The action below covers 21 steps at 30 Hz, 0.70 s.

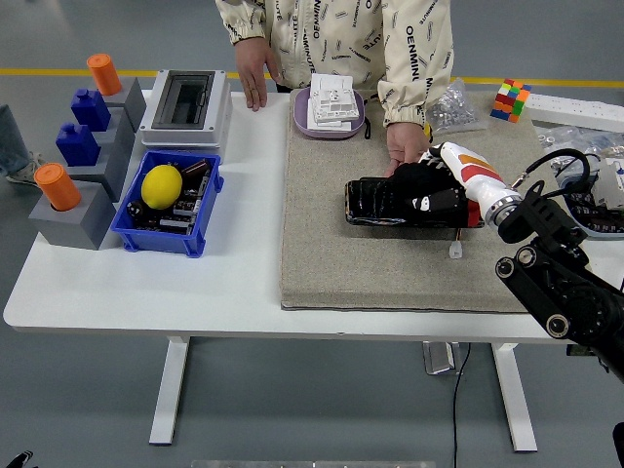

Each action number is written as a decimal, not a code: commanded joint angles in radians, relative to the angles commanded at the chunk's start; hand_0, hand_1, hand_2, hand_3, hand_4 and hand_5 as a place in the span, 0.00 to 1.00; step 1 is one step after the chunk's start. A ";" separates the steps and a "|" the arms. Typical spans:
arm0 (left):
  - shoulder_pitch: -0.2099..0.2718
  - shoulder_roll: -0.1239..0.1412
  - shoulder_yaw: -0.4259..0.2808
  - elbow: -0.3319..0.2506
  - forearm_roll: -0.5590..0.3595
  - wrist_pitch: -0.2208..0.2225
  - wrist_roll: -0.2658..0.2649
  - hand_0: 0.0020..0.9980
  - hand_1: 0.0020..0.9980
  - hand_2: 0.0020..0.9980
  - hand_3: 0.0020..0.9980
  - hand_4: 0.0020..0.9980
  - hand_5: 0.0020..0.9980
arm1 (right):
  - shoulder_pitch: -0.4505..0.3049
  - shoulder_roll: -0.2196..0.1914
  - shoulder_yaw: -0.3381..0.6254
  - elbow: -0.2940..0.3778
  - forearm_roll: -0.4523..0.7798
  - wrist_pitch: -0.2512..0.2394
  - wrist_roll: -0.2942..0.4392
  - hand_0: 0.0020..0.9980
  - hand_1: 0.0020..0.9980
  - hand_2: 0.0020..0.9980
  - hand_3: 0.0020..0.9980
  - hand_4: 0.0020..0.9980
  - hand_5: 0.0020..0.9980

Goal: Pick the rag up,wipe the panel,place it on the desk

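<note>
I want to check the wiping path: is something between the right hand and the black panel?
The black rag in the right hand is between them. The right hand lies on the right part of the panel. A person's hand is at the panel's far edge.

A white table with white legs stands on a smooth grey-blue floor. Far back, a yellow line runs across the floor from left to right. The light is bright and even.
</note>
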State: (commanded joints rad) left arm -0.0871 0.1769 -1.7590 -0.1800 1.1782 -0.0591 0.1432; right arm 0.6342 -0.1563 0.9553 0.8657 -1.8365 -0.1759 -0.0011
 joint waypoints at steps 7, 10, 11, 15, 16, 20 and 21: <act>0.001 -0.001 -0.004 0.000 0.001 0.001 0.000 0.72 0.72 0.77 0.62 0.69 0.57 | -0.029 -0.052 0.037 -0.003 -0.005 0.002 -0.001 0.33 0.41 0.45 0.45 0.92 0.00; 0.000 -0.001 -0.002 0.000 0.000 0.000 0.000 0.72 0.72 0.77 0.62 0.69 0.57 | -0.035 -0.067 0.046 -0.004 -0.006 0.002 -0.001 0.33 0.41 0.45 0.45 0.92 0.00; -0.001 -0.001 -0.002 0.000 0.000 0.000 0.000 0.72 0.72 0.77 0.62 0.69 0.57 | -0.037 -0.071 0.049 -0.003 -0.006 0.002 -0.001 0.33 0.41 0.45 0.45 0.92 0.00; -0.002 -0.001 -0.004 0.000 0.001 0.000 0.000 0.72 0.72 0.77 0.62 0.69 0.57 | -0.042 -0.087 0.057 -0.004 -0.007 0.003 -0.001 0.33 0.41 0.45 0.45 0.92 0.00; -0.002 -0.001 -0.004 0.000 0.001 0.000 0.000 0.72 0.72 0.77 0.62 0.69 0.56 | -0.043 -0.092 0.058 -0.004 -0.007 0.003 -0.001 0.33 0.41 0.45 0.45 0.92 0.00; 0.001 -0.002 -0.004 0.000 0.000 0.000 0.001 0.72 0.72 0.77 0.62 0.69 0.56 | -0.045 -0.103 0.064 -0.008 -0.008 0.004 -0.002 0.33 0.41 0.45 0.45 0.92 0.00; 0.002 -0.002 -0.004 0.000 0.000 0.000 0.001 0.72 0.72 0.77 0.62 0.69 0.56 | -0.045 -0.105 0.064 -0.007 -0.008 0.004 -0.002 0.33 0.41 0.45 0.45 0.92 0.00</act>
State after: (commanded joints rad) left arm -0.0846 0.1748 -1.7632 -0.1800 1.1779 -0.0588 0.1439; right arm 0.5889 -0.2611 1.0197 0.8587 -1.8448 -0.1721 -0.0032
